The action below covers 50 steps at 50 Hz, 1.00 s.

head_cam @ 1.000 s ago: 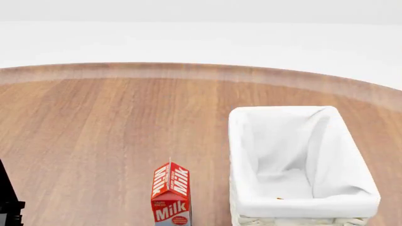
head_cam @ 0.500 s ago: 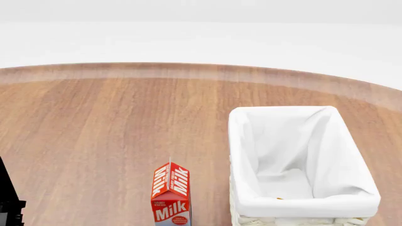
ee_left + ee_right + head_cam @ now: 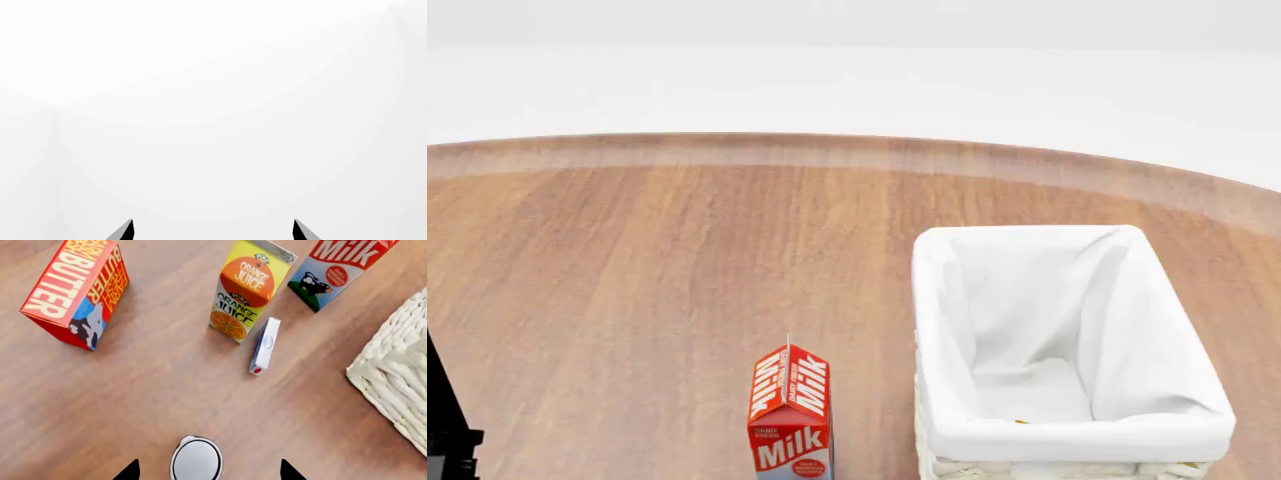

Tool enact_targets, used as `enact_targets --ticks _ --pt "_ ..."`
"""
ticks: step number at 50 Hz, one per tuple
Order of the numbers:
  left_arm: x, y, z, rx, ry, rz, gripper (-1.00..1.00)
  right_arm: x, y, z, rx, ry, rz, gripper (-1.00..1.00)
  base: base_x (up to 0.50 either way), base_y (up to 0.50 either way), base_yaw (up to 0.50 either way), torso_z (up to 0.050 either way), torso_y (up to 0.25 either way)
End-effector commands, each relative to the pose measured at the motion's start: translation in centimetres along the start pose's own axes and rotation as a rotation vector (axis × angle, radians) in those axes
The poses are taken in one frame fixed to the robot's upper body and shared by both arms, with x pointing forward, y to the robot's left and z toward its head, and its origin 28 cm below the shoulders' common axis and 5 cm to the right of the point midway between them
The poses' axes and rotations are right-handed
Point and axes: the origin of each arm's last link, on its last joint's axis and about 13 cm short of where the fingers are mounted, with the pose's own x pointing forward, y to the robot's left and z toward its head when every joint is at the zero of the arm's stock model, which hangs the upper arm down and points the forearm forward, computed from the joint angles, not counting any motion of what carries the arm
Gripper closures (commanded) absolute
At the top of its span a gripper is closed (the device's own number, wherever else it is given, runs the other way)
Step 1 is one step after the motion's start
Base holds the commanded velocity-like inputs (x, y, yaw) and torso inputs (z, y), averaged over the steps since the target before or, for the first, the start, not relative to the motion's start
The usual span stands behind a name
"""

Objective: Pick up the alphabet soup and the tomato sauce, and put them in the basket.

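Note:
A small can stands on the wooden table, seen from straight above, so only its pale silver top shows. Its label is hidden, and I cannot tell whether it is the alphabet soup or the tomato sauce. My right gripper is open, its two dark tips either side of the can and apart from it. The basket, cream wicker with a white cloth lining, stands at the right in the head view; its woven wall also shows in the right wrist view. My left gripper is open against plain white, holding nothing.
Beyond the can stand a butter box, an orange juice carton and a milk carton. A small white-and-blue box lies flat by the juice. The milk carton stands left of the basket on the round table.

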Motion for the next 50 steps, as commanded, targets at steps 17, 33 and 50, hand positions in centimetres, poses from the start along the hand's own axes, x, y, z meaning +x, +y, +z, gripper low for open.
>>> enact_targets --ticks 17,33,50 --pt "-0.1 0.0 0.0 -0.001 0.002 0.002 -1.0 2.3 0.7 -2.0 0.024 0.03 0.032 -1.0 0.0 0.0 0.0 0.0 0.0" --pt "-0.1 0.1 0.0 0.0 0.002 0.002 -1.0 3.8 0.8 -3.2 0.035 0.036 0.025 -1.0 0.0 0.0 0.0 0.0 0.0" --pt "-0.2 0.1 -0.1 -0.001 0.003 0.002 -1.0 5.9 0.9 -4.8 0.038 0.054 0.011 -1.0 0.0 0.0 0.0 0.0 0.0"
